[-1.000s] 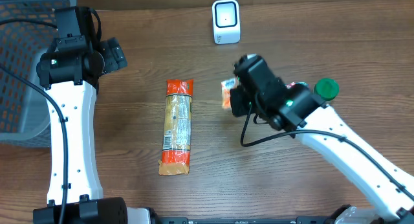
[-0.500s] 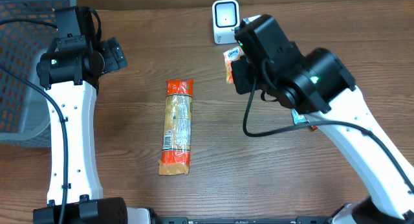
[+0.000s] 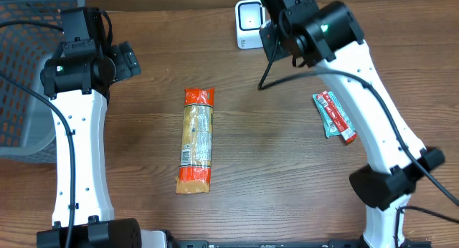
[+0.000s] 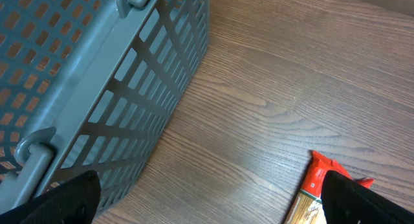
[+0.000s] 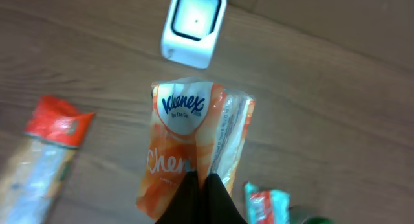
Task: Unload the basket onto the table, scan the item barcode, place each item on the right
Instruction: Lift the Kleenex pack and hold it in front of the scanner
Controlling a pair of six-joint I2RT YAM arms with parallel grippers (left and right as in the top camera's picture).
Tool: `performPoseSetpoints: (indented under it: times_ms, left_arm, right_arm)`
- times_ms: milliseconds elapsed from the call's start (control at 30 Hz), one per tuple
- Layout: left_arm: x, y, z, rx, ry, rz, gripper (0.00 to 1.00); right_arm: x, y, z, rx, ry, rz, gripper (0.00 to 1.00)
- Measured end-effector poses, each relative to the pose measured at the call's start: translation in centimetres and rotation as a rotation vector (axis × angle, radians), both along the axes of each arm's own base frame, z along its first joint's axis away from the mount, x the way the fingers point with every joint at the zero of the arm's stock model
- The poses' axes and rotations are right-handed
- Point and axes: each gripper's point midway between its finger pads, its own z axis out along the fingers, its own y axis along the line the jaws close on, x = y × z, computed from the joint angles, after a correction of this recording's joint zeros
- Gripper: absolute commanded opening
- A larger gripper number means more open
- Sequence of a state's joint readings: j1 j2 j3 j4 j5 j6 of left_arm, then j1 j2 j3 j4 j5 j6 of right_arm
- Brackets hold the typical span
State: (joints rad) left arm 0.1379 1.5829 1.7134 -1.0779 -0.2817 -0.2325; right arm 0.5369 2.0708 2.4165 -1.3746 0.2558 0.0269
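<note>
Right gripper (image 5: 200,197), jaws clamped on the lower edge of the orange Kleenex pack (image 5: 194,140), holds it mid-frame just below the white scanner (image 5: 193,26); a second earlier the pack hung lower, mid-table. Left gripper (image 4: 210,208) jaws stand wide apart near the basket (image 4: 97,75).

The wooden worktop (image 3: 143,133) carries a long orange packet (image 3: 197,140) lying lengthwise near its middle. A white scanner (image 3: 249,24) stands at the far edge. A small teal-and-red packet (image 3: 334,116) lies to the right, and a grey mesh basket (image 3: 14,105) sits at the left edge.
</note>
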Motion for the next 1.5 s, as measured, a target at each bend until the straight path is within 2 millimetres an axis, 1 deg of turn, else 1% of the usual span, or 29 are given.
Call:
performPoseSetpoints:
  times_ms: [67, 100, 267, 400, 500, 600, 700, 933, 1167, 1500]
  left_arm:
    - [0.0, 0.0, 0.0, 0.000, 0.000, 0.000, 1.00]
    - [0.0, 0.0, 0.0, 0.000, 0.000, 0.000, 1.00]
    - [0.0, 0.0, 0.0, 0.000, 0.000, 0.000, 1.00]
    - [0.0, 0.0, 0.0, 0.000, 0.000, 0.000, 1.00]
    - [0.0, 0.0, 0.0, 0.000, 0.000, 0.000, 1.00]
    - [0.0, 0.0, 0.0, 0.000, 0.000, 0.000, 1.00]
    - [0.0, 0.0, 0.0, 0.000, 0.000, 0.000, 1.00]
    - [0.0, 0.0, 0.0, 0.000, 0.000, 0.000, 1.00]
    - [0.0, 0.0, 0.0, 0.000, 0.000, 0.000, 1.00]
    - [0.0, 0.0, 0.0, 0.000, 0.000, 0.000, 1.00]
  right_arm:
    - [1.8, 0.5, -1.0, -0.048, -0.031, 0.053, 0.03]
    - [2.4, 0.7, -1.5, -0.071, -0.038, 0.070, 0.03]
    - [6.4, 1.8, -4.9, -0.267, -0.114, 0.146, 0.03]
    - [9.2, 3.3, -6.8, -0.365, -0.194, 0.185, 0.03]
    - [11.0, 4.1, -7.1, -0.397, -0.262, 0.183, 0.03]
    - [12.4, 4.3, -6.9, -0.430, -0.320, 0.168, 0.04]
    - [13.3, 4.3, -7.5, -0.478, -0.341, 0.177, 0.03]
    - [14.8, 4.8, -11.2, -0.585, -0.332, 0.238, 0.03]
    - [16.7, 5.3, -12.9, -0.605, -0.394, 0.205, 0.03]
    - [17.1, 5.4, -14.8, -0.651, -0.382, 0.236, 0.03]
